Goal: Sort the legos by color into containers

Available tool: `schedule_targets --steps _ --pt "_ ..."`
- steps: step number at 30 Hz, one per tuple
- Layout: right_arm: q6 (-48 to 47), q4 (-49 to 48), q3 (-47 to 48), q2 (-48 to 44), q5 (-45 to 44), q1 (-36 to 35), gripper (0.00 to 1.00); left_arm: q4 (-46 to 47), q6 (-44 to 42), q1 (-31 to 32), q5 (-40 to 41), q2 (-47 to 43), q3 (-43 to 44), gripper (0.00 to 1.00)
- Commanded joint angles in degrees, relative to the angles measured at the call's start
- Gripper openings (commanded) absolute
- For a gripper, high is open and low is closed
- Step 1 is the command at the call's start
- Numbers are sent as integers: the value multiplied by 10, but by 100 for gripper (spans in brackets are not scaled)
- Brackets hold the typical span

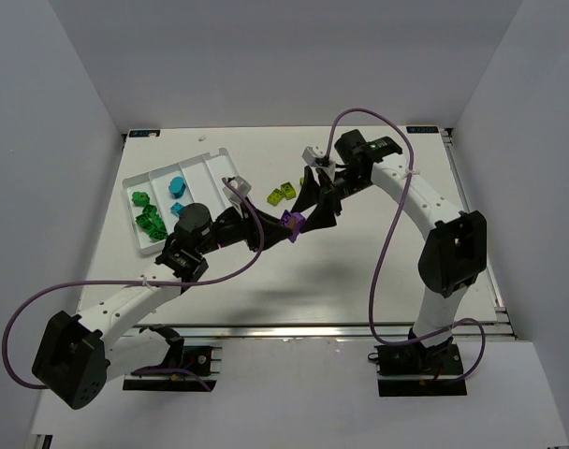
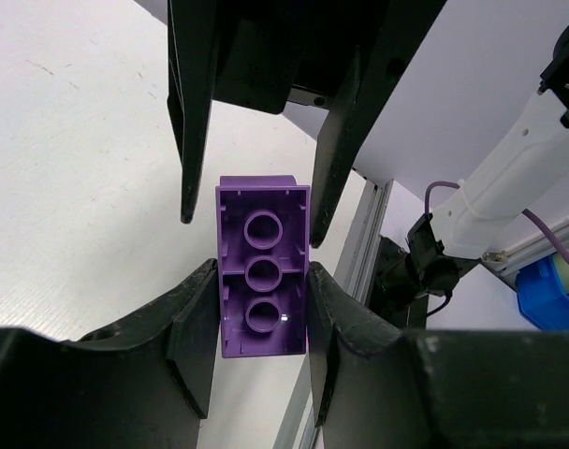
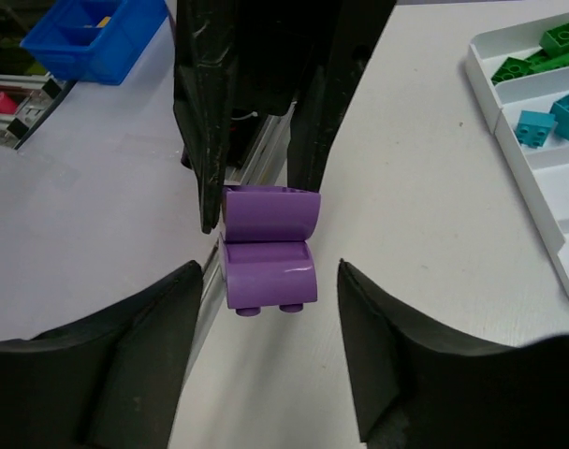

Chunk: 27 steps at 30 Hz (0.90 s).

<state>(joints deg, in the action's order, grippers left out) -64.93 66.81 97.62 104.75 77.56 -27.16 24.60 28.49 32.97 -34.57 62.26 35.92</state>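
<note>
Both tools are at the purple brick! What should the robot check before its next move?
1. The left tool clamps the purple brick: ok.
2. The brick lies between the fingers of the right tool: ok.
3. The right tool grips it: not ok, gaps on both sides.
4. The tray has a bare compartment: ok.
5. The yellow-green bricks are sorted: not ok, they lie on the table.

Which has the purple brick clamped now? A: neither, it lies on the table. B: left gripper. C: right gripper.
B: the left gripper presses both sides of the purple brick; the right gripper stands open around it, gaps showing.
</note>
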Motion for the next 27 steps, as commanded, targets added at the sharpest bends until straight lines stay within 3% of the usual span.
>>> schedule_targets --steps 1,4,11,20,27 --pt "-57 82 35 14 30 -4 62 20 -6 -2 -8 -6 -3 5" --pt "-58 83 30 12 25 -7 57 24 -6 -2 -9 -5 -3 5" --pt "-59 82 28 12 22 -13 30 26 -8 -2 -9 0 -2 6" --pt "-53 81 26 12 15 -13 6 12 -23 -2 1 -18 -7 5" --pt "-79 81 -7 -8 -14 -13 5 -25 -48 -4 18 -42 11 5"
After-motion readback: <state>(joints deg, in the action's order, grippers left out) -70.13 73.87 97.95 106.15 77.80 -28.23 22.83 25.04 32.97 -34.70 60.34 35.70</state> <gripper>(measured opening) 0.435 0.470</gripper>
